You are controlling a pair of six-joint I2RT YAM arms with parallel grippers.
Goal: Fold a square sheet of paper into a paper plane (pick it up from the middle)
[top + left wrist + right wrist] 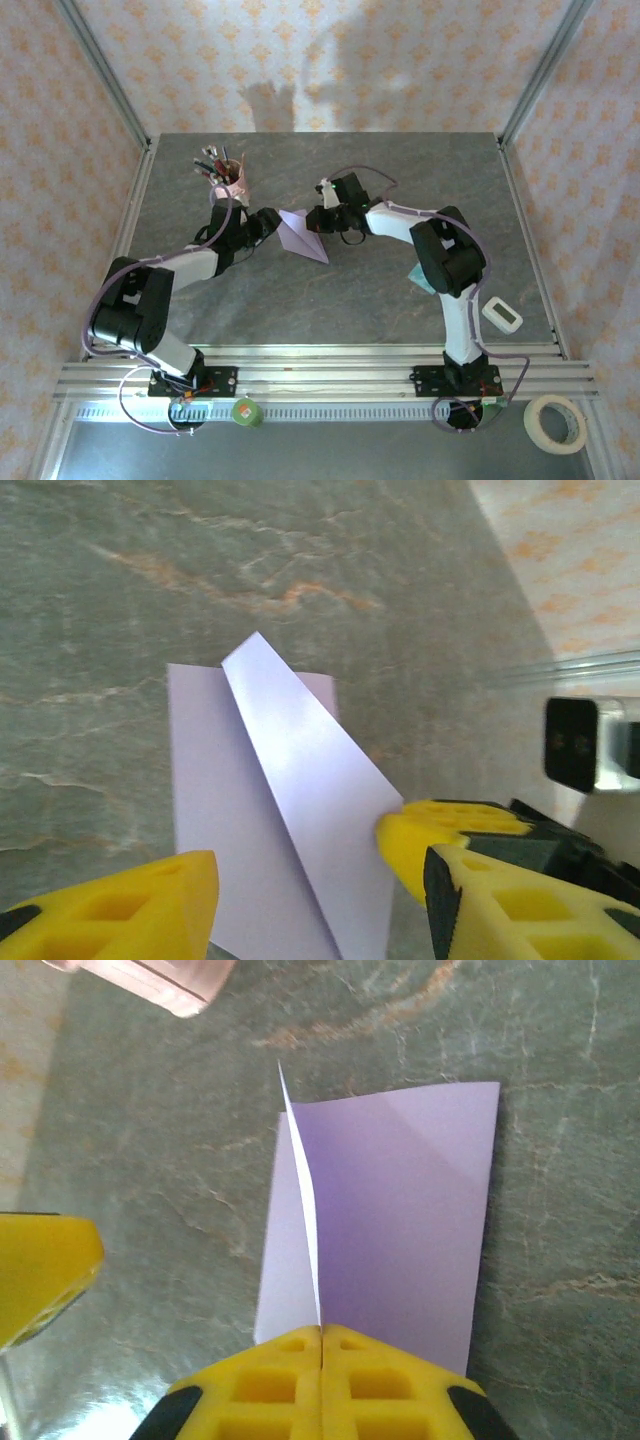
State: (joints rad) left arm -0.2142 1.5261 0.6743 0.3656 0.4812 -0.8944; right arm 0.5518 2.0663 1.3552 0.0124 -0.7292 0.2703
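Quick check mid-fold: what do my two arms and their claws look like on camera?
The left arm and right arm have white links between chunky black joints, each with a lilac cable looping alongside. The left claw and right claw have bright yellow fingers with rectangular pockets, on black mounts.

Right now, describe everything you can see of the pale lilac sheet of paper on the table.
The thin pale lilac sheet of paper is plain and partly folded: one layer lies flat on the grey marbled tabletop, and a long tapering flap stands up from a sharp centre crease. It sits mid-table between both arms, near the pink pen cup. The right pincer is shut on the crease at one edge; the open left pincer straddles another edge, contact unclear.
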